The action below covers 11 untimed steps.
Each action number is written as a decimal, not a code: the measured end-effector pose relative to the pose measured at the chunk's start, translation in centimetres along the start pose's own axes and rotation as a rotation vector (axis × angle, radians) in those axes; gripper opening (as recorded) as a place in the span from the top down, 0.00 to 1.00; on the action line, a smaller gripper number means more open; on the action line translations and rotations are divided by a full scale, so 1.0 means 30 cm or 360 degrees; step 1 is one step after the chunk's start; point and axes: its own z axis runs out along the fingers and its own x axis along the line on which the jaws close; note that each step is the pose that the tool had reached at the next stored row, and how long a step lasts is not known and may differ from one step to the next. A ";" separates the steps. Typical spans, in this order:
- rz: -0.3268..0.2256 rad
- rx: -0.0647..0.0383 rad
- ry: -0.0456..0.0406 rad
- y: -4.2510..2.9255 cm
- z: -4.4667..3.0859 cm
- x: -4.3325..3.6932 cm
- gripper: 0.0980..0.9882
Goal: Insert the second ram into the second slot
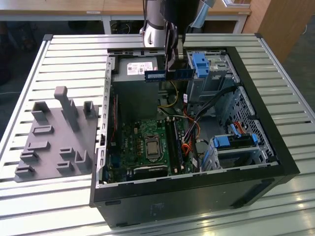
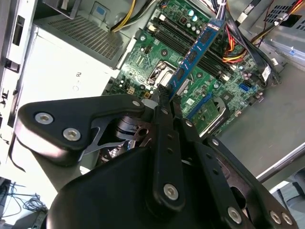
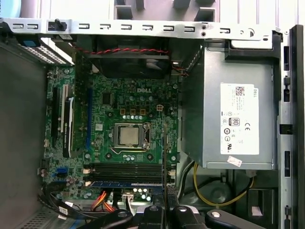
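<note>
Exterior view: the gripper (image 1: 170,69) pinches the second ram (image 1: 155,74), a thin flat blue stick. It is held level, high above the green motherboard (image 1: 142,132) and near the rear wall of the open black metal case (image 1: 187,196), with free air beneath.

Second wrist view: the black jaws are pressed onto the stick (image 2: 198,47) near its middle, well apart from the motherboard. Another blue stick (image 2: 200,104) is seated beside the black memory slots (image 2: 174,36).

First wrist view: on the motherboard, the empty slots (image 3: 126,169) lie between the square CPU socket (image 3: 128,136) and the seated stick (image 3: 126,182). Orange cables (image 3: 102,198) crowd that edge.
</note>
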 end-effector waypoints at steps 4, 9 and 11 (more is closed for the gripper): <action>0.0049 0.0001 -0.0002 0.000 0.000 0.000 0.96; 0.0110 0.0002 -0.0004 0.000 0.000 0.000 0.96; 0.0133 0.0002 -0.0005 0.000 0.000 0.000 0.96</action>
